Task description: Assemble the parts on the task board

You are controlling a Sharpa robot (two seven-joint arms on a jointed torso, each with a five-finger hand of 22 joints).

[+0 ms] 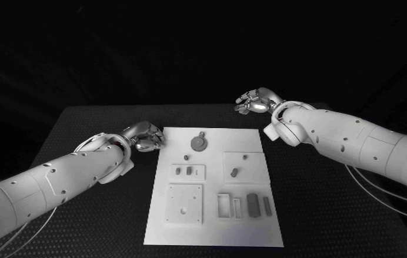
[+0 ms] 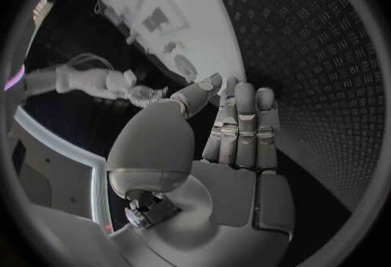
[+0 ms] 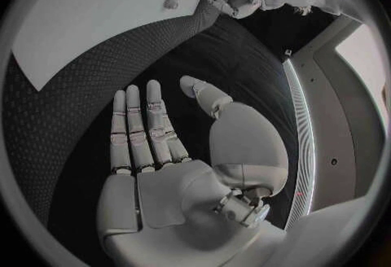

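The white task board (image 1: 212,234) lies in the middle of the black table. On it a round grey part (image 1: 199,143) with a small tab lies near the far edge, a small oval part (image 1: 234,173) sits in a square recess, and two long dark parts (image 1: 253,205) lie at the near right. My left hand (image 1: 144,136) hovers just off the board's far left corner. My right hand (image 1: 259,101) hovers beyond the far right corner. In the wrist views the left hand (image 2: 236,130) and right hand (image 3: 155,130) have partly bent fingers and hold nothing.
A raised square plate (image 1: 184,204) with a hole sits at the board's near left, and a slotted block (image 1: 188,171) lies above it. Cables (image 1: 373,190) trail along the table beside the right arm. Bare black table (image 1: 339,223) surrounds the board.
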